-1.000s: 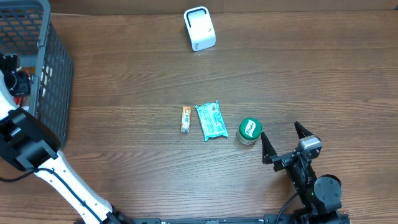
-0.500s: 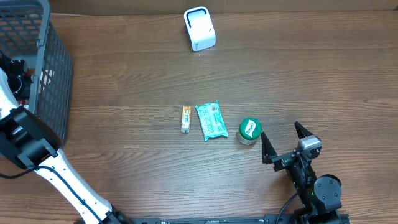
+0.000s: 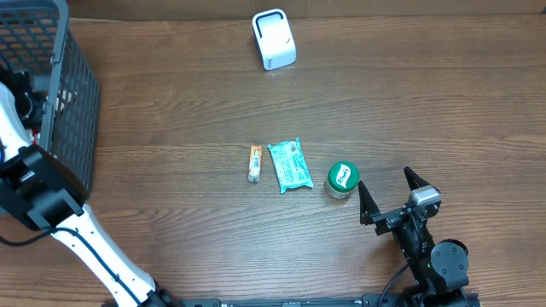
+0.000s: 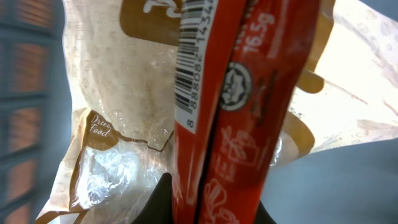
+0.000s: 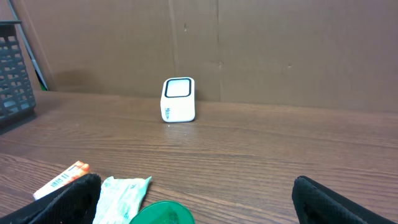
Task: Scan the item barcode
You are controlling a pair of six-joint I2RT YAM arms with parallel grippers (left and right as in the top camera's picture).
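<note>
Shifting slightly inside the grey basket (image 3: 64,102) since a second ago, the left gripper (image 4: 211,208) is now clamping a red packet (image 4: 249,112), whose barcode (image 4: 189,68) is facing the wrist camera. That packet is sitting against a clear bag (image 4: 118,124) with brown print, in the basket at the far left. The right gripper (image 3: 388,194) is resting at the near right, jaws wide apart and holding nothing, near a green-lidded tub (image 3: 343,179). The white scanner (image 3: 274,38) is standing at the far edge.
</note>
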